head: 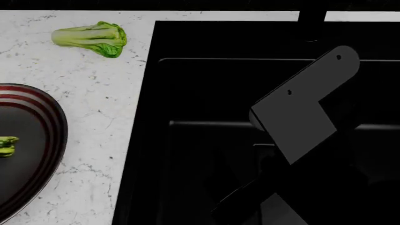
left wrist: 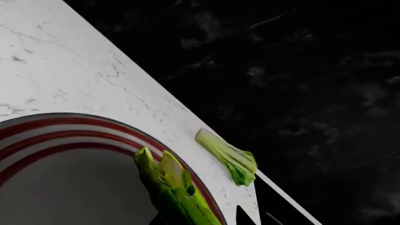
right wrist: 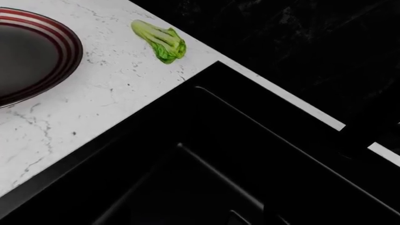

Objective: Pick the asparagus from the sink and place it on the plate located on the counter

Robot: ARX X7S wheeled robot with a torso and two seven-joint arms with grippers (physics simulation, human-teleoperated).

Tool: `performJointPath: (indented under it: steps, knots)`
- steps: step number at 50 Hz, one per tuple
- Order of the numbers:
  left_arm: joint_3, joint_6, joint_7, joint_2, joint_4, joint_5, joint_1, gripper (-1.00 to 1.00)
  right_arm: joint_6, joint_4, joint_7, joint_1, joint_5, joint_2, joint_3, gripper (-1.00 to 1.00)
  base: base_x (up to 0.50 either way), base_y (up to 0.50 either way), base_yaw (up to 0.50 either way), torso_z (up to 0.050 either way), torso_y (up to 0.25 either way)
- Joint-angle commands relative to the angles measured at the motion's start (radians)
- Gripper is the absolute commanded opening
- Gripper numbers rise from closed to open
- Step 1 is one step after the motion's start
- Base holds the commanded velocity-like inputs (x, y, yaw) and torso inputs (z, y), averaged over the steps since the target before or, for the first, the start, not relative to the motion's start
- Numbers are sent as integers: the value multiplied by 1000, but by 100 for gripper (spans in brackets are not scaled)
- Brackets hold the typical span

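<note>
The asparagus (left wrist: 172,187), bright yellow-green, reaches out from my left gripper's jaws at the edge of the left wrist view. It hangs over the plate (left wrist: 69,131). The fingers themselves barely show. In the head view only the asparagus tip (head: 6,145) shows, over the plate's (head: 53,117) dark centre at the far left. The plate lies on the white counter (head: 93,98) left of the black sink (head: 206,93). My right arm (head: 300,117) hangs over the sink; its gripper is lost in the dark.
A bok choy (head: 93,38) lies on the counter behind the plate, near the sink's back left corner; it also shows in the left wrist view (left wrist: 230,157) and the right wrist view (right wrist: 161,41). A dark faucet base (head: 311,18) stands behind the sink.
</note>
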Motion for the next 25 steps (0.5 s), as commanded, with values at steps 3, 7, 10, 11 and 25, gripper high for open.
performJointPath:
  steps: [3,7,10,11,25]
  knots:
    - [115,84,55,-16,-140,147,-89,-100,-21,9,-11,-2,-15,3,-13,100,0,0,0,0,0]
    - [151,121,73,-14,-201,204,-116,-100,-20,9,-3,0,-8,3,-15,100,0,0,0,0,0]
    - [176,150,87,-10,-249,241,-138,-100,-21,10,-2,-1,-9,4,-18,100,0,0,0,0,0]
    - [182,156,89,-10,-259,250,-142,-100,-21,10,-1,-1,-6,5,-17,100,0,0,0,0,0]
    - [201,258,126,10,-408,315,-162,-100,-23,13,0,5,-5,14,-23,100,0,0,0,0,1]
